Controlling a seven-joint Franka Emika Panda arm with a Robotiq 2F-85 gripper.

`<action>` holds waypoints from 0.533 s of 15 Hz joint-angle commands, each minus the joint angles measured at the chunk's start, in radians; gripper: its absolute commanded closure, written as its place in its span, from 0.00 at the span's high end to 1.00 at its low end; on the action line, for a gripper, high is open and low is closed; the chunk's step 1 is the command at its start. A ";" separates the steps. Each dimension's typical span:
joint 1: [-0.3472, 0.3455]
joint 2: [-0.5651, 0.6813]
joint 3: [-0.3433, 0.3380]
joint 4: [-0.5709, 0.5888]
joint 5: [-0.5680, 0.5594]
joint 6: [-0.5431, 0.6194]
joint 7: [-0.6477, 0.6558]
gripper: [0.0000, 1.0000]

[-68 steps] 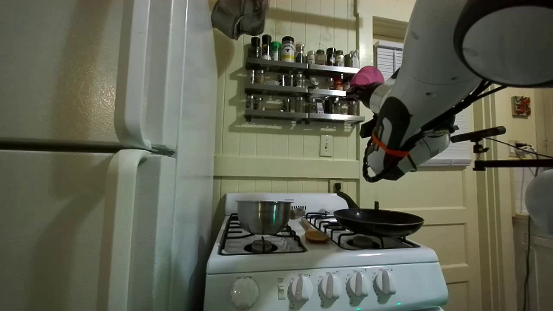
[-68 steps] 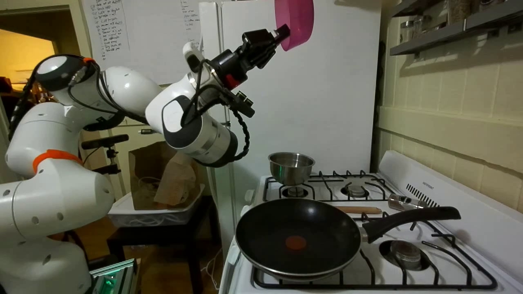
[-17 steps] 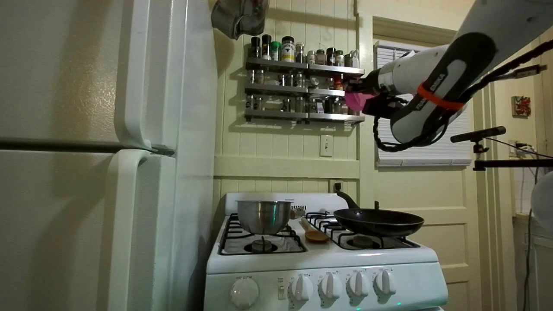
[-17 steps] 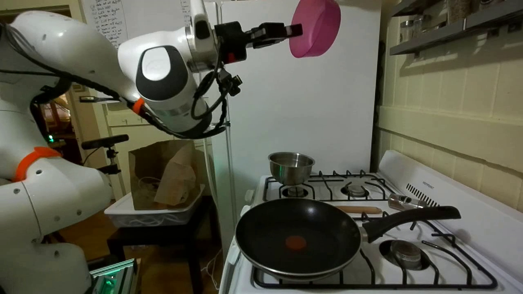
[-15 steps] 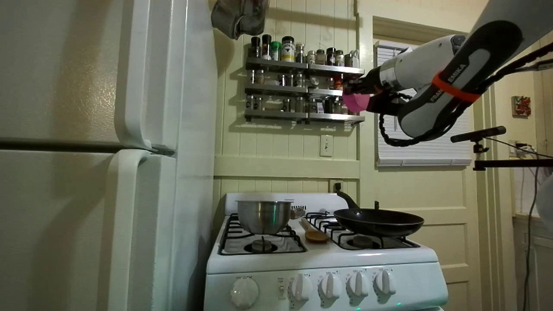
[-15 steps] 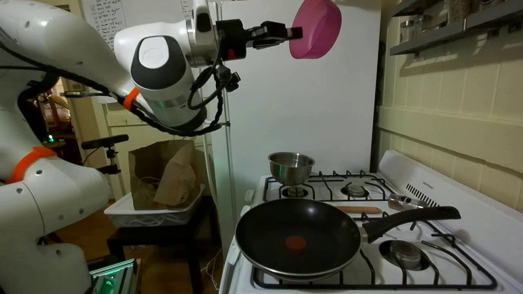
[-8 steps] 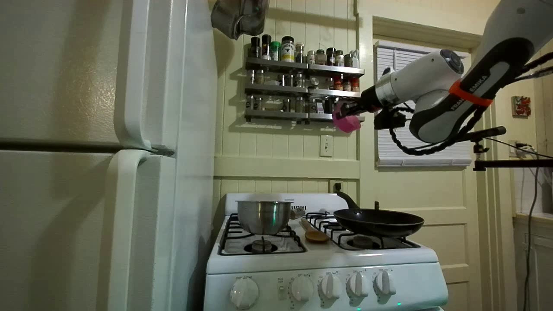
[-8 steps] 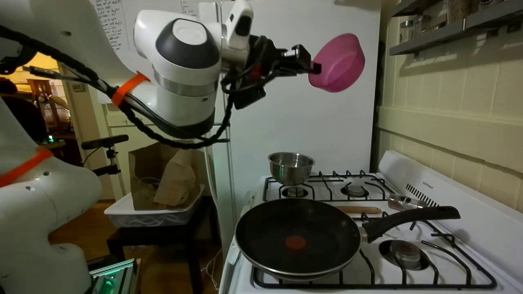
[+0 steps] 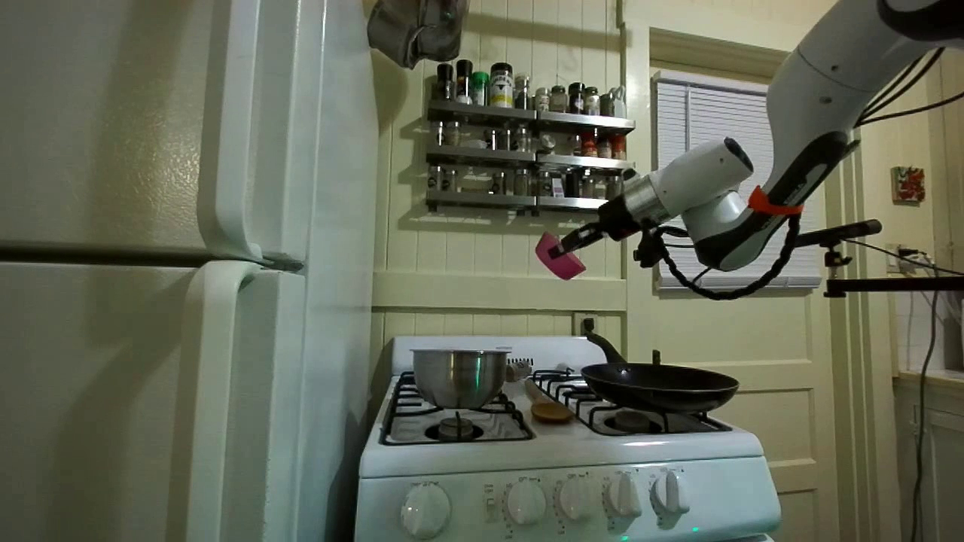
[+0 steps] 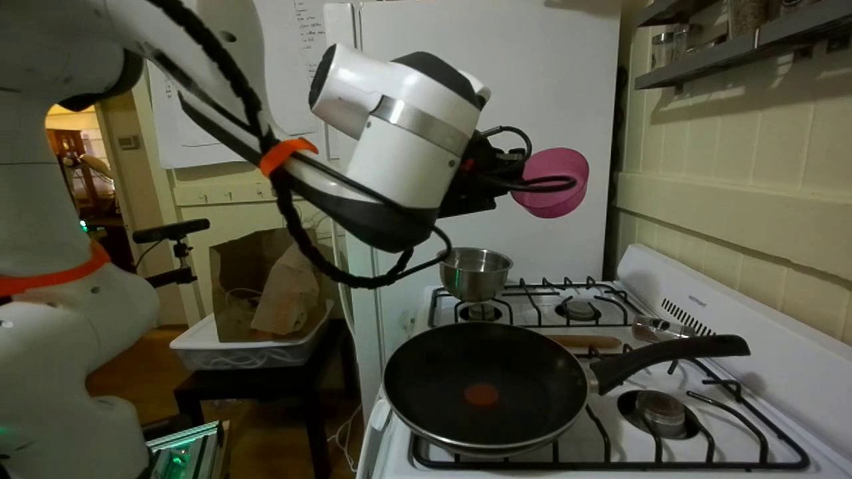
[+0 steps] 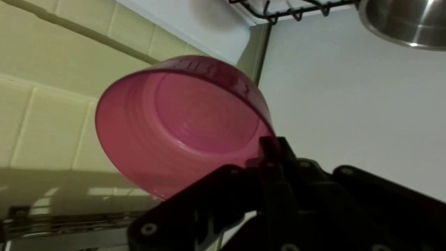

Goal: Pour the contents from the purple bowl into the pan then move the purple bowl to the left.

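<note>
The purple bowl [image 9: 561, 260] is a small pink bowl held high above the stove, tilted. It also shows in an exterior view [image 10: 559, 189], in front of the fridge and partly behind my wrist's cable. In the wrist view the bowl [image 11: 205, 115] faces me with its opening; I see nothing inside. My gripper [image 11: 277, 148] is shut on the bowl's rim, one finger inside and one outside. The gripper [image 9: 557, 251] is above the pan there. The black pan [image 10: 532, 386] sits on the front burner; only a red spot shows in it [image 9: 660, 388].
A steel pot [image 9: 461, 379] stands on another burner, also visible in an exterior view [image 10: 476, 274]. A wooden spoon [image 9: 551, 411] lies between the burners. A spice rack [image 9: 527, 158] hangs on the wall behind. The fridge [image 10: 506, 120] stands beside the stove. A glass jar [image 10: 659, 328] lies near the back panel.
The arm has carried the bowl down, and away from the robot toward the wall and fridge. The bowl has turned in tilt. The grip stays shut; pan and pot have not moved.
</note>
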 commanded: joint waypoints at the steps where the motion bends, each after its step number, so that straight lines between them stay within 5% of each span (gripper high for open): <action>1: 0.001 0.115 0.013 0.249 -0.261 0.181 0.252 0.01; 2: 0.000 0.133 0.013 0.306 -0.327 0.243 0.314 0.01; 3: 0.000 0.074 0.010 0.164 -0.198 0.147 0.176 0.04; 5: 0.062 0.102 -0.056 0.245 -0.266 0.207 0.248 0.04; 8: 0.063 0.117 -0.056 0.272 -0.277 0.214 0.262 0.04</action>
